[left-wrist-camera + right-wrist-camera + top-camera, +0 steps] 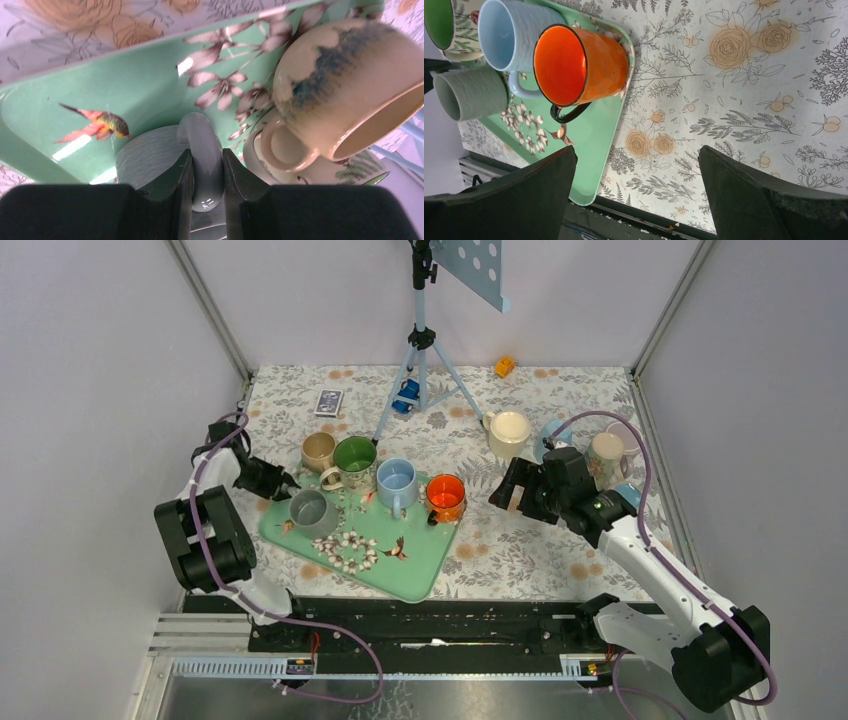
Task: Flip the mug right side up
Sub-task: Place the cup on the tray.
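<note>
The grey mug (312, 512) stands on the green tray (420, 565) at its left end, with its mouth facing up in the top view. My left gripper (285, 483) reaches in from the left and is shut on the mug's handle (202, 150), which sits between the two fingers (206, 157). The ribbed grey body (147, 157) shows just beyond the fingers. My right gripper (515, 495) hovers right of the tray, wide open with nothing in it (636, 155). In the right wrist view the grey mug (471, 92) is at the far left.
On the tray also stand a beige mug (318, 450), a green-lined mug (354, 454), a light blue mug (396, 478) and an orange mug (446, 495). A cream mug (509, 430) and more mugs (606, 452) sit at the right. A tripod (422, 340) stands at the back.
</note>
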Controlling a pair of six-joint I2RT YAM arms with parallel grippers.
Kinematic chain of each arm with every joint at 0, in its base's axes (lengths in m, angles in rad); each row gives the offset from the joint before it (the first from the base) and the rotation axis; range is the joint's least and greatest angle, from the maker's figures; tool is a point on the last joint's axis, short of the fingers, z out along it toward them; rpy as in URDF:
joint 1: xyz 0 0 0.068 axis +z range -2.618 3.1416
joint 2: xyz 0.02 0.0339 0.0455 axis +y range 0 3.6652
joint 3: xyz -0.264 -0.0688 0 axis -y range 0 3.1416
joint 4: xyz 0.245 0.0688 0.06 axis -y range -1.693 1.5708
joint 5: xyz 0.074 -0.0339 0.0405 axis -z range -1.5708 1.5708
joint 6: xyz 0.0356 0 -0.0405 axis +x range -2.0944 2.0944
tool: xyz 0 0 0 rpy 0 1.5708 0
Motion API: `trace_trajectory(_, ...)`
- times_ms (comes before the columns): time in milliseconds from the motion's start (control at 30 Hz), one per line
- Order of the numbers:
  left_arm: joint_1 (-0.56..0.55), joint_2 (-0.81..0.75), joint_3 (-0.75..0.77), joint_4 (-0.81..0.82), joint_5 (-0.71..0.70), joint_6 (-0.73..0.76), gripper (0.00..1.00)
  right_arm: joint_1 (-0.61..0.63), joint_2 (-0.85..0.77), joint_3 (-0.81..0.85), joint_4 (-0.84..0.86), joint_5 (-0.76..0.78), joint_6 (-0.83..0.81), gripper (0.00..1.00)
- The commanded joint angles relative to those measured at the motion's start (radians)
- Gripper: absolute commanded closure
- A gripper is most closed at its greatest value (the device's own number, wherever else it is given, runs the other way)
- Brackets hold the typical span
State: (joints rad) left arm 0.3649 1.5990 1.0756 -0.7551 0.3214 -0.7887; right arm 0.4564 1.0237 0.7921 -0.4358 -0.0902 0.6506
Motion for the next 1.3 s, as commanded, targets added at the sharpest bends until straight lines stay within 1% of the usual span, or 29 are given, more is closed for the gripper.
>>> trace_trajectory(0,0.019,0.050,0.090,0.126,-0.015,0.001,1.00,0.008,-0.015,-0.014,-0.002,-0.004,-0.024,0.00)
trace_trajectory(400,0.039,0.192,0.238,0.126,-0.033,-0.019,1.00,0.008,-0.015,-0.022,-0.007,-0.014,-0.039,0.00)
trace_trajectory(433,0.039,0.198,0.245,0.126,-0.033,-0.018,0.99,0.007,-0.016,-0.023,-0.007,-0.013,-0.042,0.00)
trace_trajectory(500,0.039,0.205,0.257,0.124,-0.034,-0.018,0.93,0.008,-0.017,-0.024,-0.009,-0.011,-0.044,0.00)
trace_trajectory(567,0.039,0.208,0.264,0.124,-0.035,-0.017,0.81,0.008,-0.019,-0.026,-0.006,-0.013,-0.044,0.00)
trace_trajectory(600,0.039,0.208,0.268,0.123,-0.033,-0.014,0.77,0.008,-0.019,-0.026,-0.007,-0.014,-0.044,0.00)
trace_trajectory(633,0.039,0.205,0.272,0.121,-0.034,-0.011,0.69,0.007,-0.020,-0.027,-0.007,-0.015,-0.044,0.00)
trace_trajectory(700,0.039,0.196,0.277,0.121,-0.035,-0.001,0.61,0.007,-0.020,-0.027,-0.005,-0.017,-0.045,0.00)
trace_trajectory(767,0.038,0.181,0.280,0.121,-0.039,0.007,0.50,0.007,-0.020,-0.027,-0.004,-0.017,-0.044,0.00)
trace_trajectory(867,0.039,0.157,0.279,0.121,-0.042,0.016,0.42,0.008,-0.019,-0.027,-0.003,-0.020,-0.044,0.00)
trace_trajectory(933,0.039,0.138,0.278,0.121,-0.047,0.023,0.34,0.008,-0.017,-0.024,-0.004,-0.024,-0.044,0.00)
trace_trajectory(1133,0.024,0.047,0.272,0.117,-0.070,0.048,0.06,0.008,-0.020,-0.018,-0.009,-0.026,-0.049,0.00)
trace_trajectory(1167,0.016,0.029,0.270,0.117,-0.077,0.051,0.02,0.008,-0.021,-0.019,-0.009,-0.026,-0.049,0.01)
trace_trajectory(1267,-0.033,-0.029,0.272,0.116,-0.125,0.068,0.01,0.008,-0.022,-0.012,-0.013,-0.019,-0.050,0.00)
